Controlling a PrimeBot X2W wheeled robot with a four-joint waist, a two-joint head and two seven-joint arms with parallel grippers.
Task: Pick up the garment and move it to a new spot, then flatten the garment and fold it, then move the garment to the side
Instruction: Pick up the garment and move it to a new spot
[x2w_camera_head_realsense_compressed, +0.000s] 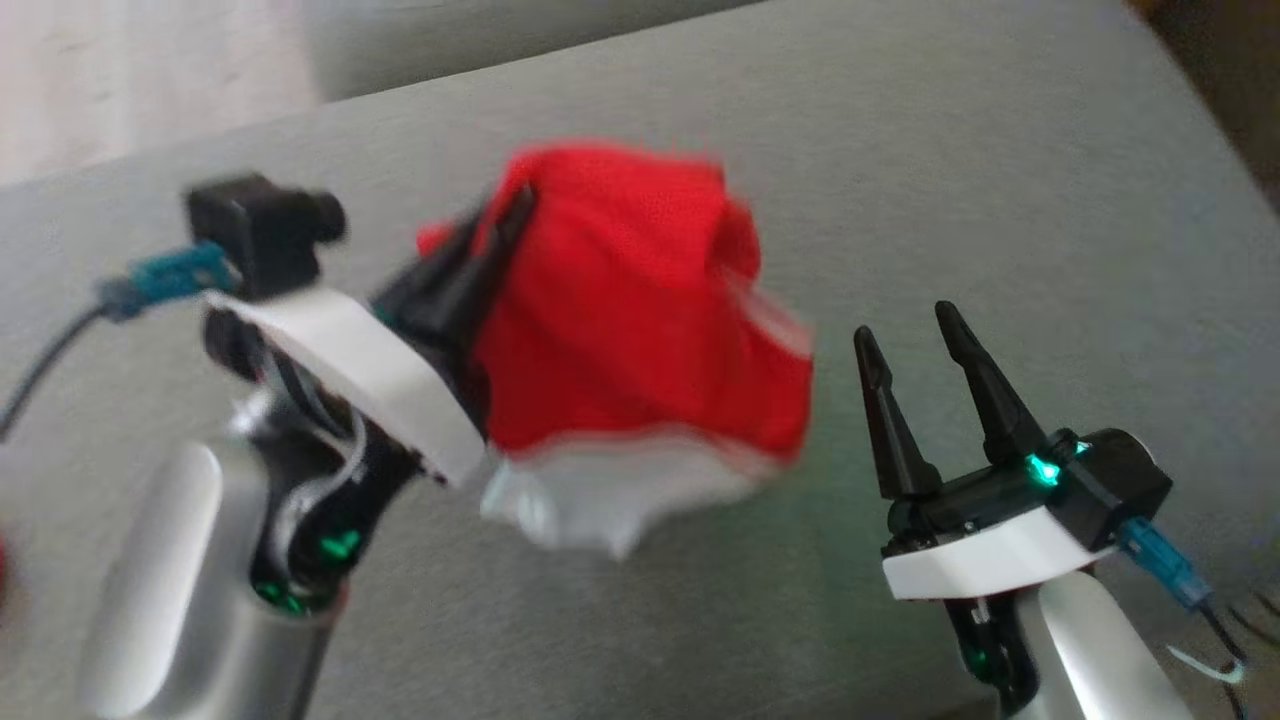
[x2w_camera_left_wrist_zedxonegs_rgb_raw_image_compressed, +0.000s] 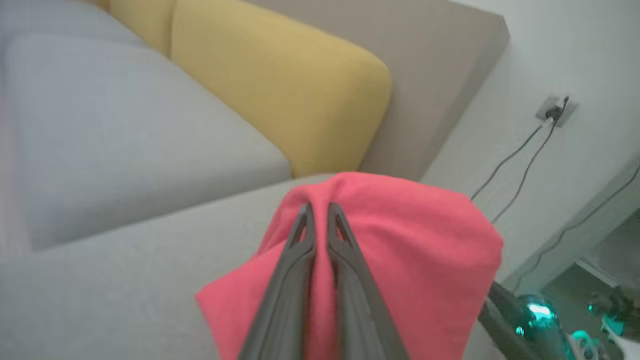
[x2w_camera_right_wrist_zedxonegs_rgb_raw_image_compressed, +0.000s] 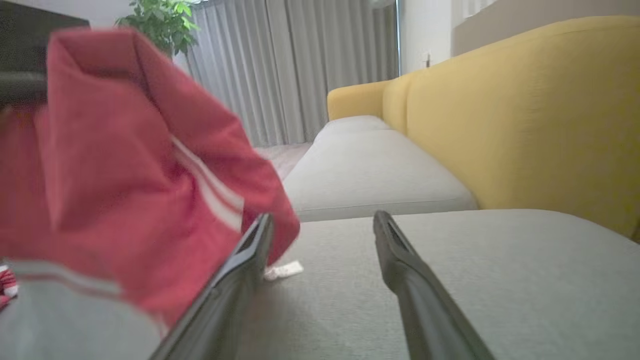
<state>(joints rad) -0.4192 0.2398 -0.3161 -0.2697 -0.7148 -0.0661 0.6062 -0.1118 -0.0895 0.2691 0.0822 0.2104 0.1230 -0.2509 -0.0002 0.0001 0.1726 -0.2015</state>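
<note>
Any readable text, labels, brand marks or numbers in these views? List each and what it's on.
No text is readable in any of the three views.
On the red garment: white stripes only, motion-blurred, no lettering legible.
On the small white scrap lying on the grey cushion: too small and blurred to read.
On the wall socket: no legible marking.

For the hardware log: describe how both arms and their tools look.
The left tool and right tool each have two long, tapered black fingers on a black base, backed by a white collar. Each wrist carries a black camera block, a blue plug with a dark cable, and green lights. The forearms are smooth silver-grey.
</note>
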